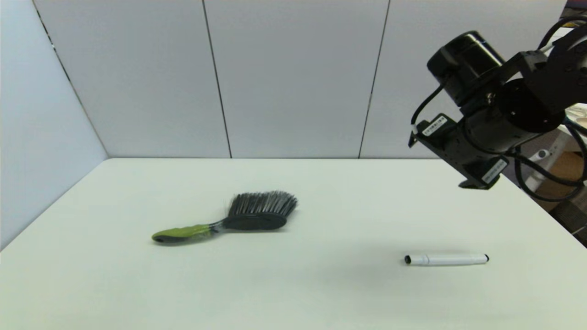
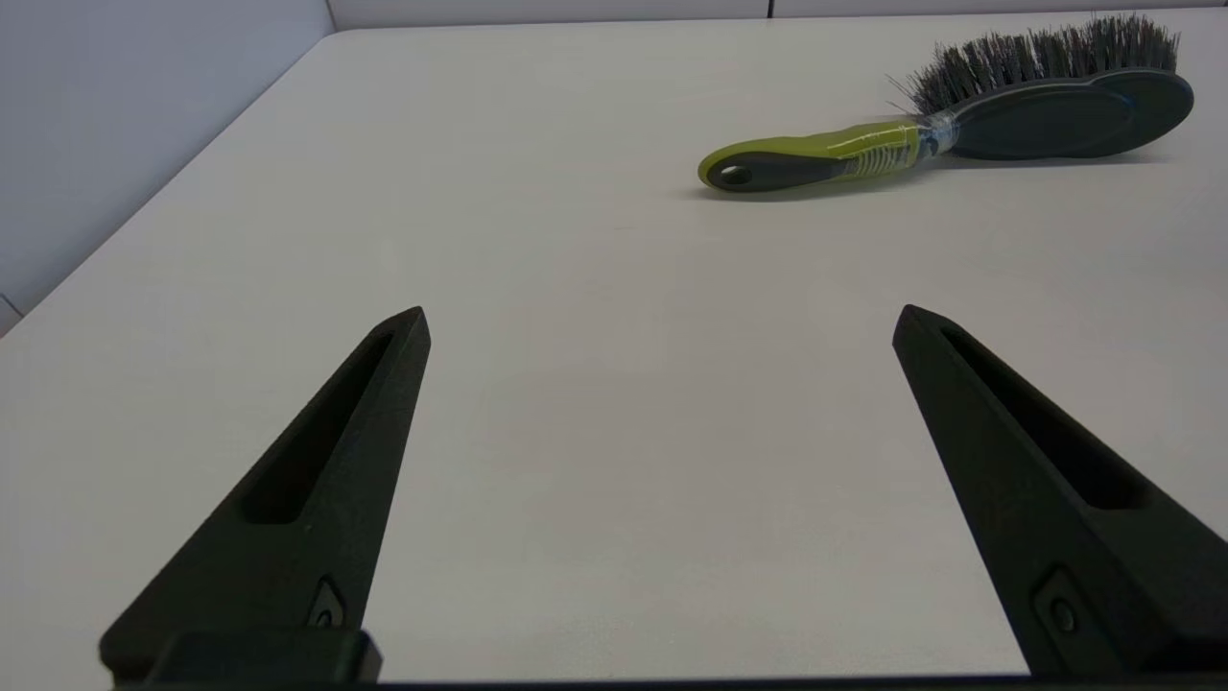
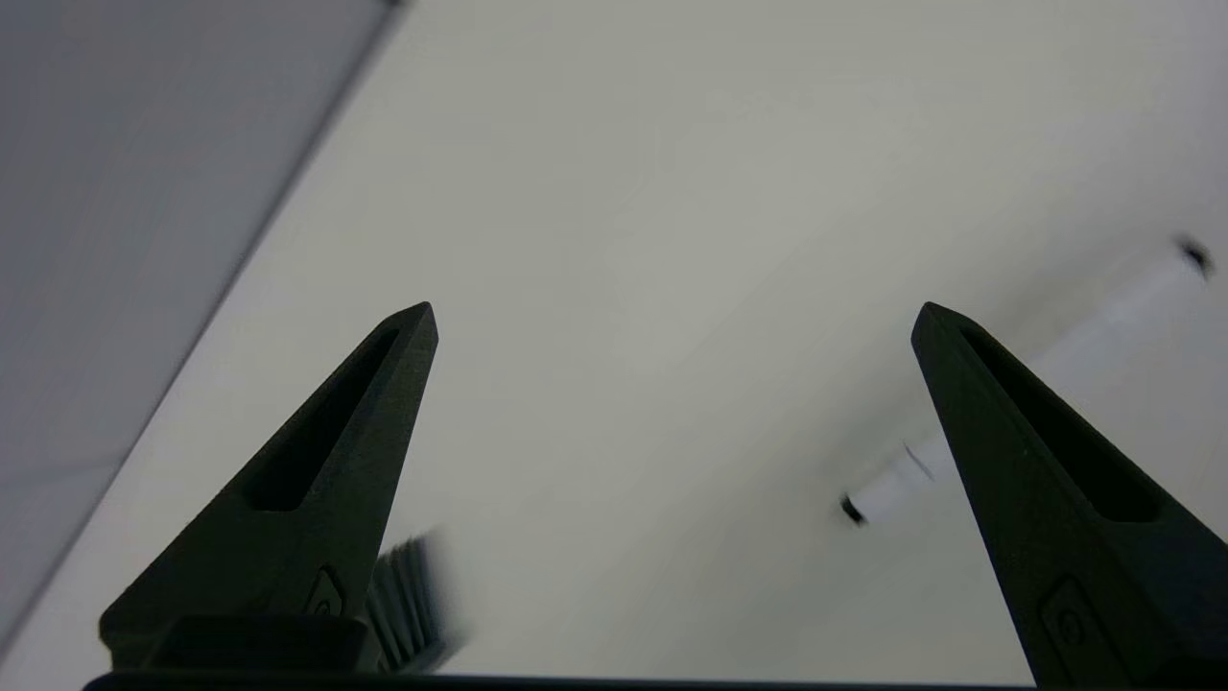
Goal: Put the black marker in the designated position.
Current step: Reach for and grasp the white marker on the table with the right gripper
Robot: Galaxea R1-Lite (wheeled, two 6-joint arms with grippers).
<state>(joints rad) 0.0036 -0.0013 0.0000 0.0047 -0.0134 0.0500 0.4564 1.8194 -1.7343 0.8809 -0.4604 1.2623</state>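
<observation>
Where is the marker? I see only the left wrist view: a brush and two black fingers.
Observer: The marker lies flat on the table, to the robot's right of the brush and nearer the robot.
Operator: Is anything holding it?
Observer: No. The right gripper is open and holds nothing.
Operator: Where is that arm?
Observer: The right arm is raised over the table's far right side, above the marker. Your left gripper, also open, is out of the head view.
</observation>
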